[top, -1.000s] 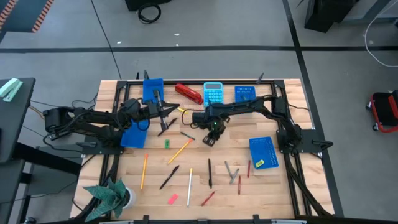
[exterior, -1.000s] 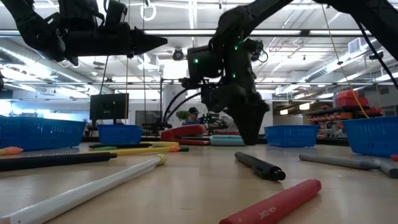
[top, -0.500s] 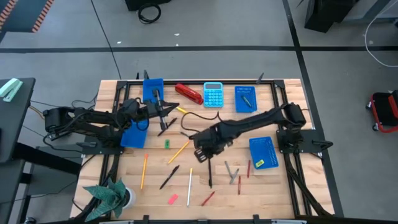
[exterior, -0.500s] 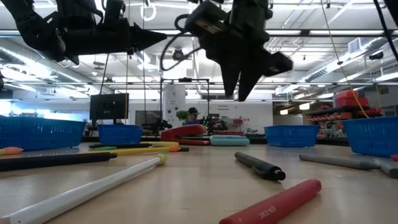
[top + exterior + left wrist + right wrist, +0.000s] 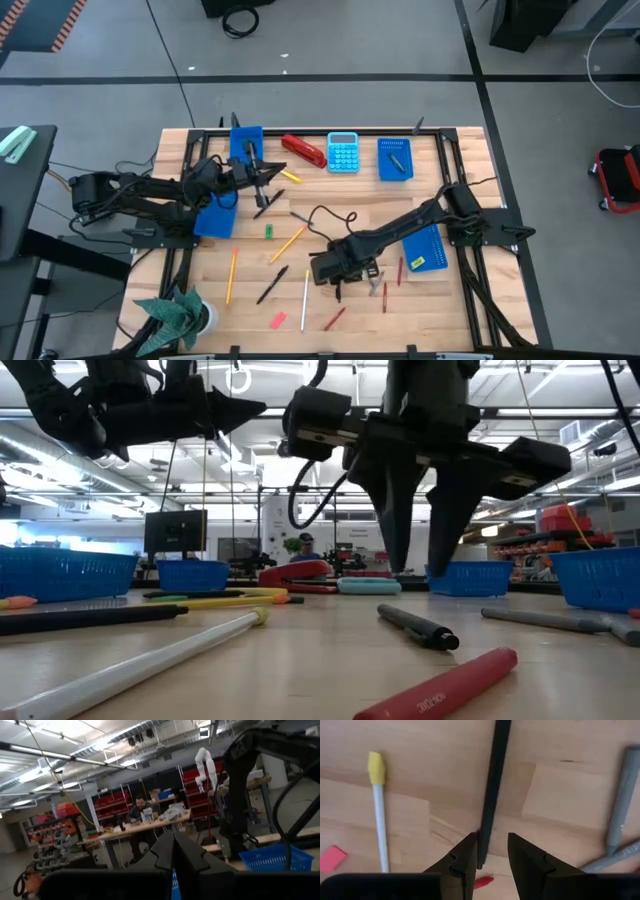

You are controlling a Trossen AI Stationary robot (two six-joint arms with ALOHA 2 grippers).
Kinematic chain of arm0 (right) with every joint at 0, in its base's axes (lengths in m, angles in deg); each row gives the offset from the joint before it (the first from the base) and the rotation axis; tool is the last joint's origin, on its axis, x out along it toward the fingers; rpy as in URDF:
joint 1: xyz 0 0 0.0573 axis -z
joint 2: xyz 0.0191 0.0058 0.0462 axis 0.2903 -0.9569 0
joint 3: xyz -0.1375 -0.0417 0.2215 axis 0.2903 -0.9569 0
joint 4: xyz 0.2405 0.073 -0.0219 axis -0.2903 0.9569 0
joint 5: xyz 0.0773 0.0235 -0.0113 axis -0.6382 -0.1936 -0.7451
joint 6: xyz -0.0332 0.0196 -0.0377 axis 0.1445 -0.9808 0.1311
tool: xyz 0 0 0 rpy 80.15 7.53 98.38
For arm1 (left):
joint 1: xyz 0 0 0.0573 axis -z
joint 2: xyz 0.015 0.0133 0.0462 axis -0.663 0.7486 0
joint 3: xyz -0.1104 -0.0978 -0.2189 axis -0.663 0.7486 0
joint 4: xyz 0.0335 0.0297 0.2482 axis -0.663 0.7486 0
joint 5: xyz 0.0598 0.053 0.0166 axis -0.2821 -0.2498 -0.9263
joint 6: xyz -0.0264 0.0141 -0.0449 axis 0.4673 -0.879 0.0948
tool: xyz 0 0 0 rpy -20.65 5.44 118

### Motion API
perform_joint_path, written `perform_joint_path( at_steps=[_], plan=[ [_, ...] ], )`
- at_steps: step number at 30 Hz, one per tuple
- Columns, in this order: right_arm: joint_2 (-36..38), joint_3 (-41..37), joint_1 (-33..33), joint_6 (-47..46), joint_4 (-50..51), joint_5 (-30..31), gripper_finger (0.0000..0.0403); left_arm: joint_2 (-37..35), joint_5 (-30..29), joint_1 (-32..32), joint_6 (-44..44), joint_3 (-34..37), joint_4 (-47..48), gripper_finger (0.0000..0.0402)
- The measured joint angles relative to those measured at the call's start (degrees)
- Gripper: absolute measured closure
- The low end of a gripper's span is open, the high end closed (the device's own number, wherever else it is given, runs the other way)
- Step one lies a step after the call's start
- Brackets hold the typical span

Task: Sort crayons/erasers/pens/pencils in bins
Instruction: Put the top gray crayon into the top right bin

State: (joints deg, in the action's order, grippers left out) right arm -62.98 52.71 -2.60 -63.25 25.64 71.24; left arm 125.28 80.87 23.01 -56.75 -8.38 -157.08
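We see the right gripper (image 5: 337, 283) pointed down over the near middle of the light wooden slatted table (image 5: 460, 310), its two dark fingers (image 5: 466, 861) apart and straddling the lower end of a slim black pen (image 5: 491, 790) that lies flat on the wood; the fingers are not closed on it. Beside this pen we find a white pencil with a yellow end (image 5: 379, 815) on one side and two short grey crayons (image 5: 620, 805) on the other. A flat pink eraser (image 5: 332, 858) lies near the white pencil. Further out, a small blue perforated plastic bin (image 5: 423, 246) sits just beside the right arm. The left gripper (image 5: 262, 176) hangs above the far left of the table near another blue bin (image 5: 245, 142), its fingers pressed together and empty.
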Motion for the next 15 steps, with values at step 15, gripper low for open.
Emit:
perform_joint_path(
  at_steps=[15],
  plan=[
    [0.72, -3.46, -3.74, 8.67, 12.86, 0.02, 0.0287, 0.0, 0.0, 0.0, 0.43, 0.0, -2.52, 0.0389]
  ],
)
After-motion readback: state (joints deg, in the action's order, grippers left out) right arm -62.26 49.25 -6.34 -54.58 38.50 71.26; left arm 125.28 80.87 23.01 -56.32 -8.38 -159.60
